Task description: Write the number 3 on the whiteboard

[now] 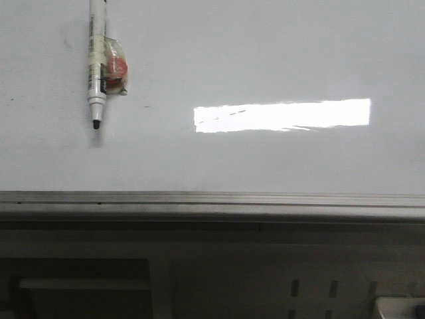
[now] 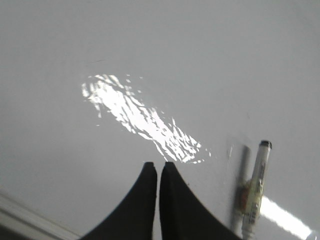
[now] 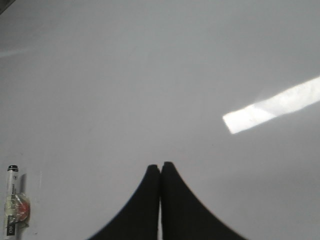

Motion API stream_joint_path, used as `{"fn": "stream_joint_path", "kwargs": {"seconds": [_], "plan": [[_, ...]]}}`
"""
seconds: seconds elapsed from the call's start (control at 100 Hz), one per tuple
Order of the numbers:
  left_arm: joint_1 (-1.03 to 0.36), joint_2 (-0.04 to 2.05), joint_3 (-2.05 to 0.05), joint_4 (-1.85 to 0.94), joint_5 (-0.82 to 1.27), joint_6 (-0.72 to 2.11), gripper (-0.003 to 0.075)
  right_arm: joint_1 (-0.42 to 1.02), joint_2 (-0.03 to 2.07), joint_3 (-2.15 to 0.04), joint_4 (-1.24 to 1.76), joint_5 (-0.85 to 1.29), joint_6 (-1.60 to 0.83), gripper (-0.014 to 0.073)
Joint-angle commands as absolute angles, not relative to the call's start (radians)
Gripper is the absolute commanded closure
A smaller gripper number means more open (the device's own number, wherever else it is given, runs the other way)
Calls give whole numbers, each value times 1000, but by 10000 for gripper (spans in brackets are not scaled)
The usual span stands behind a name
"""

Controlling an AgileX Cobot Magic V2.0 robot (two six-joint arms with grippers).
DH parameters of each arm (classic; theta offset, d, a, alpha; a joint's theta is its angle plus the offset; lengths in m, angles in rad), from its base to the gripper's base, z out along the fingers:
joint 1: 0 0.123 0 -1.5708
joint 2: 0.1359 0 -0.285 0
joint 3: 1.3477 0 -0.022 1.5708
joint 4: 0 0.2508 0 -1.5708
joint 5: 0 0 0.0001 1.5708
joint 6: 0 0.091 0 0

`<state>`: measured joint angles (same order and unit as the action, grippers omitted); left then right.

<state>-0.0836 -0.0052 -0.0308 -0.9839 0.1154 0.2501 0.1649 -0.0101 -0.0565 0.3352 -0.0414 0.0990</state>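
The whiteboard [image 1: 279, 46] fills the front view, glossy white-grey, and the number 3 is not in view on it. A white marker [image 1: 97, 60] with a black tip lies flat at the board's far left, tip toward the near edge, with an orange-red lump taped to its side. The marker [image 2: 256, 192] also shows beside my left gripper [image 2: 159, 165], which is shut on nothing above the bare board. My right gripper [image 3: 159, 166] is shut and empty too, well away from the marker [image 3: 14, 200]. Neither gripper shows in the front view.
A bright rectangular light reflection [image 1: 282, 114] lies mid-board, with tiny dark specks [image 1: 229, 113] at its left end. A grey metal edge strip [image 1: 212, 199] bounds the board's near side. Below it are dark frame parts and a white object [image 1: 398, 307].
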Motion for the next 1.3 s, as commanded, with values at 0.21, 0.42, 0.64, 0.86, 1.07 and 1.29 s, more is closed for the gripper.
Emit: {"fn": "stream_joint_path", "kwargs": {"seconds": [0.21,0.42,0.64,0.86,1.07,1.29], "plan": [[-90,277,-354,-799,314,528,304,164,95,-286,192,88,93,320],[-95,550,-488,-879,529,607,251,164,209,-375,192,123,93,228],[-220,795,-586,-965,509,710,290,164,244,-388,192,139,93,229],[-342,1017,-703,-965,451,710,290,164,244,-388,192,151,93,228],[-398,1172,-783,-965,388,710,290,164,244,-388,192,153,93,228],[-400,1271,-812,-950,374,710,290,164,244,-388,201,170,93,229]]}}
